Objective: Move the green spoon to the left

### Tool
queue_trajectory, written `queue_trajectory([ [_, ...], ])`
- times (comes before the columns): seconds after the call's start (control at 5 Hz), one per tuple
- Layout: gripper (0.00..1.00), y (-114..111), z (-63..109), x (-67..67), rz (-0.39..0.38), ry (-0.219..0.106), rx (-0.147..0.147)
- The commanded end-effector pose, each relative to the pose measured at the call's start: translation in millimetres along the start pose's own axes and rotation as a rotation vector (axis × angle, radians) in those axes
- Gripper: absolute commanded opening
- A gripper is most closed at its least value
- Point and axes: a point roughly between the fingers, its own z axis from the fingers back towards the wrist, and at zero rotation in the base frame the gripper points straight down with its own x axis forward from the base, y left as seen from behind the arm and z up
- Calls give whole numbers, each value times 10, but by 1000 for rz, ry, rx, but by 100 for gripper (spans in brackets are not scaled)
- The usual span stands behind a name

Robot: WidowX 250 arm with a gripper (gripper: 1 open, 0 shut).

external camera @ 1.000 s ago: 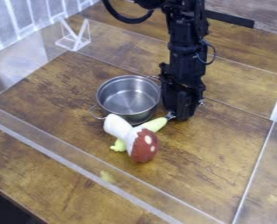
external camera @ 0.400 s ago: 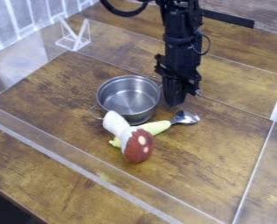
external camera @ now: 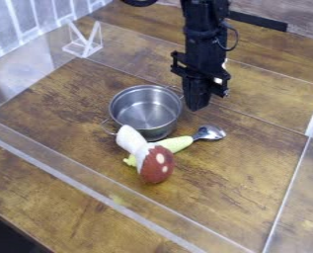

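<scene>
My black claw [external camera: 203,102] is hanging pressed together and holding nothing above the wooden table [external camera: 66,109], while the slim silver spoon with the pale yellow-green handle is lying flat just below it, between the round steel pot [external camera: 145,107] and the red-capped toy mushroom [external camera: 155,160].

The spoon [external camera: 188,137] shows its bowl end, a short stretch of handle and the handle's far tip — the rest runs under the mushroom [external camera: 148,156]. The hand [external camera: 202,96] is dark but clear to see, its fingers closed. The arm is cut off by the top edge — the tabletop [external camera: 66,119] by every edge.
</scene>
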Motion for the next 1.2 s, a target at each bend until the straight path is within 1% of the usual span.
queue_trajectory([
  [0.0, 0, 52, 558, 10, 15, -137, 42],
  [0.2, 0, 78, 645, -2, 28, -165, 49],
  [0.4, 0, 63, 808, -74, -10, -193, 55],
  [0.6, 0, -16, 1075, -138, -51, -233, 76],
  [0.8, 0, -36, 1041, -148, -83, -246, 81],
  [1.0, 0, -59, 951, -162, -128, -267, 78],
])
